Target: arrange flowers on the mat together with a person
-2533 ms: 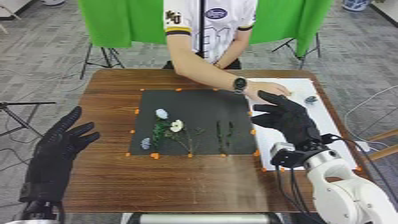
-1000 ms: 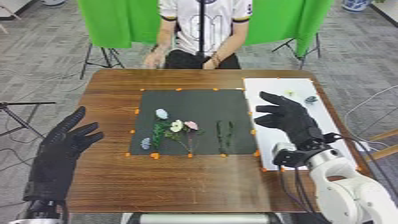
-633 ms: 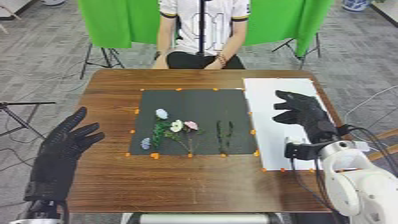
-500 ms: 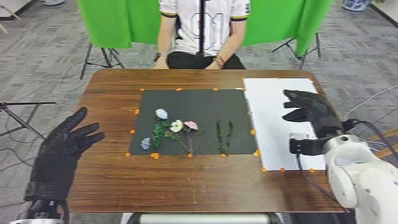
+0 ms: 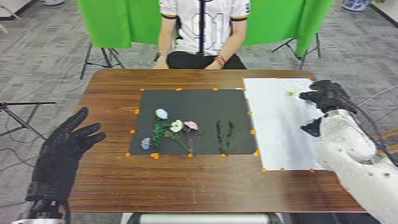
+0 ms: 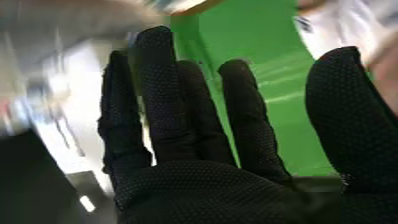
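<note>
Flowers (image 5: 177,126) lie at mat's (image 5: 191,104) eight o'clock. Head view: right hand (image 5: 330,96) at table's (image 5: 213,192) two o'clock, left hand (image 5: 60,149) wide. Right wrist view: right hand (image 6: 195,192) wide.

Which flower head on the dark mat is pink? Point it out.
The rightmost flower head, close beside the white flower; no other on the mat is pink.

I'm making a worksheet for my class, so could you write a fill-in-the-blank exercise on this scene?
1. The flower just right of the white flower is ____.
2. The dark mat lies to the ____ of the white sheet.
3. The cloth hanging beyond the table is ____.

Missing words: pink; left; green.
</note>
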